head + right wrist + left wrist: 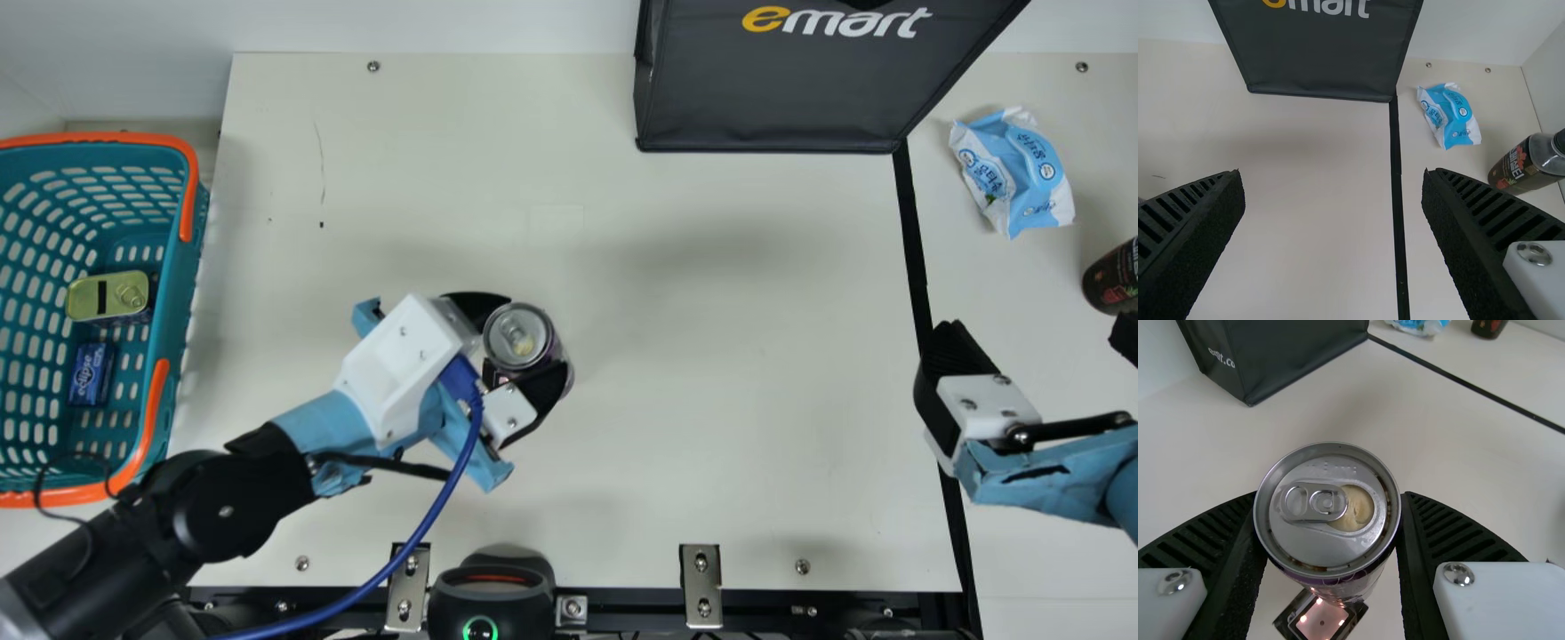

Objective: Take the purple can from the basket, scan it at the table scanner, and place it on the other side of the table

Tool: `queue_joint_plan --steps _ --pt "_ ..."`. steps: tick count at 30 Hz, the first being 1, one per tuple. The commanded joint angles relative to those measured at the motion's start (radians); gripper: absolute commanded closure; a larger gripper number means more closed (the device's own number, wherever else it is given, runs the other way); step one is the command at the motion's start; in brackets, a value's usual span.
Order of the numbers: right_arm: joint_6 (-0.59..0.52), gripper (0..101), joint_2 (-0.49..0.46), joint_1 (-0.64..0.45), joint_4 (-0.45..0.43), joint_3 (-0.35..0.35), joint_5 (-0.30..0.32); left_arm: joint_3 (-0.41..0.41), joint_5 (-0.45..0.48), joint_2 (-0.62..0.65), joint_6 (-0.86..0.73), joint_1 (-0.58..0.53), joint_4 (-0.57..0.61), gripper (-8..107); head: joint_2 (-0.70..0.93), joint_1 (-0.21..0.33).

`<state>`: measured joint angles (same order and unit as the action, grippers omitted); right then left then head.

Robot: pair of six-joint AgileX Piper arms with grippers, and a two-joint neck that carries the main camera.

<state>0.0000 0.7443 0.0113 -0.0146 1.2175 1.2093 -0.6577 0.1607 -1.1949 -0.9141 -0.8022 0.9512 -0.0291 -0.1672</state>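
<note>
Purple shows on the side of the can (558, 342), which stands out of the basket (182, 267) and over the near half of the surface (711, 427), its lid facing up. The left pincer (1331, 497) is clamped on it from both sides; the right pincer (1333, 175) has its fingers well apart with nothing between them. Taking the can from the basket is therefore done; a tin (108, 296) and a small blue pack (92, 373) lie inside there.

The scan looks like the step in hand. Just below the can, the left wrist view shows a lit window (1321, 621) in a black frame, probably the scanner, though a black device (491, 594) with a green ring sits at the near edge too. Whether the code has been read cannot be told.

The placing is left: the can has yet to cross the black strip (916, 240) to the side where the wipes (1013, 173) and a dark bottle (1113, 280) lie. The job seems about half done.
</note>
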Motion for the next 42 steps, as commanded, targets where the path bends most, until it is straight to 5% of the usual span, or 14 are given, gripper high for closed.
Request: queue_joint_plan --steps 1,16,31,42 --pt "0.0 6 0.0 0.0 0.0 0.0 0.0 -0.03 -0.025 -0.032 0.024 -0.009 -0.008 107 0.002 0.029" --pt "0.0 6 0.0 0.0 0.0 0.0 0.0 -0.192 -0.18 -0.274 0.241 -0.086 -0.17 107 0.002 0.029" --pt "0.0 6 0.0 0.0 0.0 0.0 0.0 -0.232 -0.304 -0.438 0.389 -0.119 -0.309 107 0.002 0.029" --pt "0.0 6 0.0 0.0 0.0 0.0 0.0 -0.244 -0.33 -0.471 0.352 -0.125 -0.273 70 0.002 0.029"
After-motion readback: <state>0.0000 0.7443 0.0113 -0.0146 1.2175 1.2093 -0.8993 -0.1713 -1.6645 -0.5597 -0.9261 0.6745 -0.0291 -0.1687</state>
